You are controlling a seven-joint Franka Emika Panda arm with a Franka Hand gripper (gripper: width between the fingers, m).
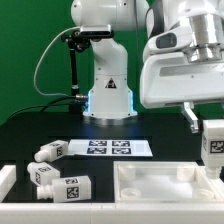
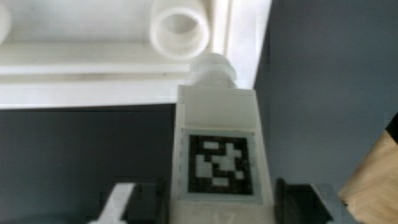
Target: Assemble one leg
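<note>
My gripper (image 2: 215, 206) is shut on a leg (image 2: 217, 140), a chunky white post with a black-and-white tag facing the wrist camera. The leg's narrow tip lies at the rim of the white tray-like panel (image 2: 80, 62), next to a round socket (image 2: 178, 30) in the panel's corner. In the exterior view the held leg (image 1: 213, 140) hangs under the gripper (image 1: 205, 124) at the right, above the panel's (image 1: 160, 186) right end. Three more legs lie at the left: one (image 1: 48, 151) by the marker board, two (image 1: 42, 175) (image 1: 70, 187) nearer the front.
The marker board (image 1: 105, 148) lies flat in the middle of the black table. The arm's white base (image 1: 108, 90) stands behind it, with a black stand and cables (image 1: 72, 60) to the exterior view's left. A white block (image 1: 6, 178) sits at the left edge.
</note>
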